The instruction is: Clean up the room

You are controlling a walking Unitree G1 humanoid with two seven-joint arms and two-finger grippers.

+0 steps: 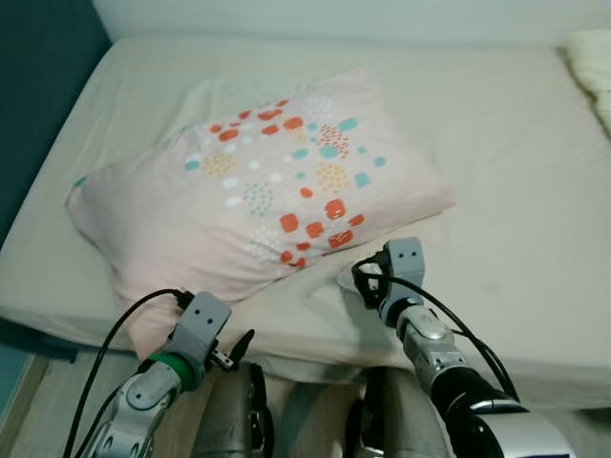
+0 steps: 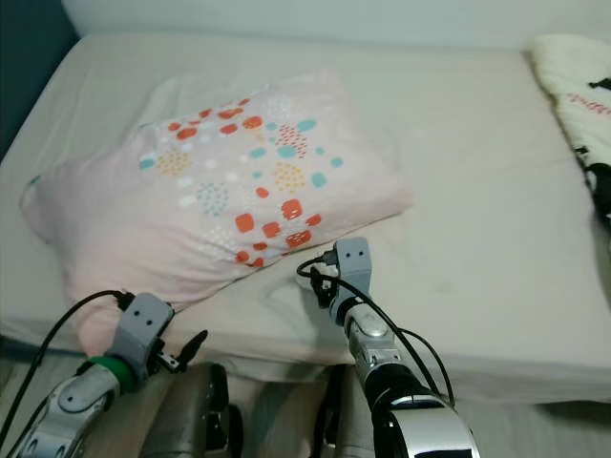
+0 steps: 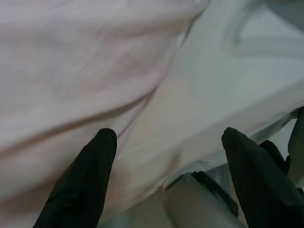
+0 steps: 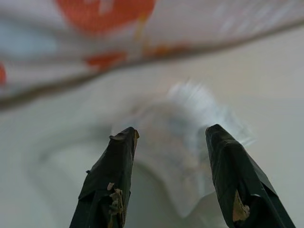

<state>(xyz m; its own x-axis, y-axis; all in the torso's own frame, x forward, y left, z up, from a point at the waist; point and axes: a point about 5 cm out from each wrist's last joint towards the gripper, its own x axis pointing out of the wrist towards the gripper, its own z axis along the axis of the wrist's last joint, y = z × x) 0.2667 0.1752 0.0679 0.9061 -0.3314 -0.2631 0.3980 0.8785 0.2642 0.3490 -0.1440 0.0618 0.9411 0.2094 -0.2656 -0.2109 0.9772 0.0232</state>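
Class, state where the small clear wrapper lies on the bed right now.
The clear wrapper lies on the bed sheet just below the pillow's near edge, directly ahead of the open right gripper.

Pale pink pillow (image 1: 258, 196) with orange, teal dots, beige sheet (image 1: 496, 153)

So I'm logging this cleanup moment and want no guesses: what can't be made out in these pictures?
- The pale crumpled thing between the right hand fingers: blurred in the right wrist view, its kind unclear.
- The same thing in the left eye view: mostly hidden behind that hand's wrist.
- The white fabric at the bed's far right: cut off by the picture edge.
- The pillow near corner: covered by the left hand.
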